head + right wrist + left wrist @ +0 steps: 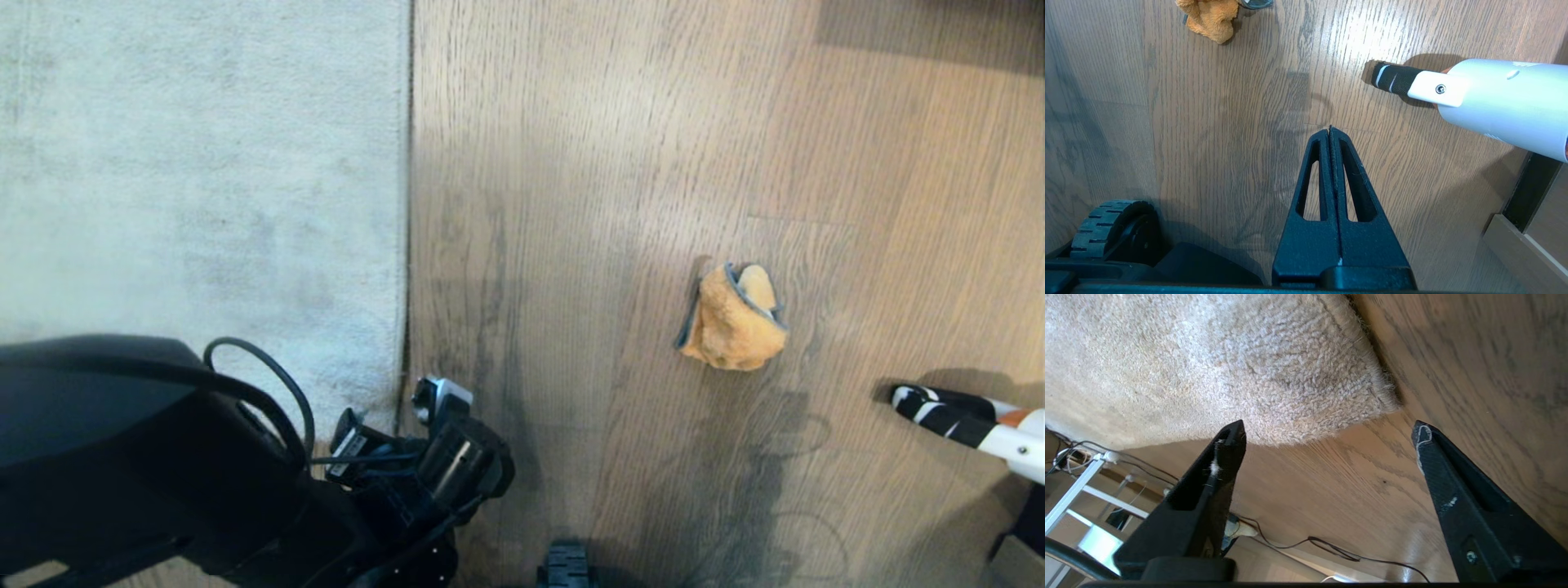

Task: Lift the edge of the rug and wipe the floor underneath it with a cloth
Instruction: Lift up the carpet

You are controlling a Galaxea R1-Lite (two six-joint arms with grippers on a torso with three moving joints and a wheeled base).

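Two arms belong to this robot, and the head view shows only the left one, a black bulk low on the left whose wrist sits right at the rug edge (406, 245); that edge runs straight up the picture and lies flat on the floor (588, 163); the cloth (732, 318), orange-yellow and bunched with a grey trim, lies on bare planks well to the right of the rug, and a white pole with a black tip (963, 418) rests near the right border; in the left wrist view the left gripper (1331, 435) stands spread wide with nothing between its fingers, which point at the rug's rounded corner, one fingertip seemingly just over the pile; thin cables trail over the floor behind; in the right wrist view the right gripper (1330, 130) is pressed closed and empty above the planks, the cloth (1210, 16) well beyond it, with the white pole (1453, 92) off to one side and a ribbed black wheel (1106, 228) near the camera.
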